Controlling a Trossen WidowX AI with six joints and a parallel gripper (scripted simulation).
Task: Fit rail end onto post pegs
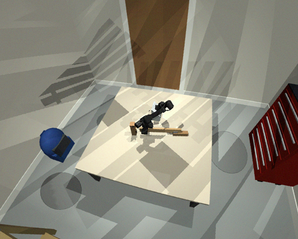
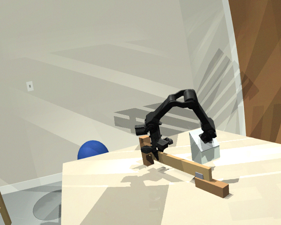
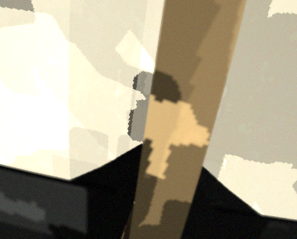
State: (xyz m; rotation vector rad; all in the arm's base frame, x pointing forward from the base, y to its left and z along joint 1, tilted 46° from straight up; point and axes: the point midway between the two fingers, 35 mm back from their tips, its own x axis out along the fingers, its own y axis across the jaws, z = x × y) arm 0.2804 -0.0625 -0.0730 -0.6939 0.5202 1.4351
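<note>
The long wooden rail (image 1: pixel 172 130) (image 2: pixel 185 164) (image 3: pixel 191 47) has its far end at the grey bracket (image 2: pixel 199 175) on the low footboard block (image 1: pixel 183 134) (image 2: pixel 211 187). My gripper (image 1: pixel 144 131) (image 2: pixel 156 156) (image 3: pixel 162 154) is shut on the rail close to its near end, pointing down from above. The near end is held up off the table and the rail looks roughly level. The upright post (image 1: pixel 132 128) (image 2: pixel 147 161) stands just beyond that end. The fingers cover most of the place between rail end and post, so I cannot tell whether they touch or how far the pegs are in.
The arm's pale sloped base block (image 2: pixel 208 154) stands behind the rail on the light table (image 1: pixel 110 160) (image 2: pixel 187 210). Off the table are a blue helmet (image 1: pixel 52 142) (image 2: pixel 92 150) and a red tool chest (image 1: pixel 291 160). Striped shadows cross the table.
</note>
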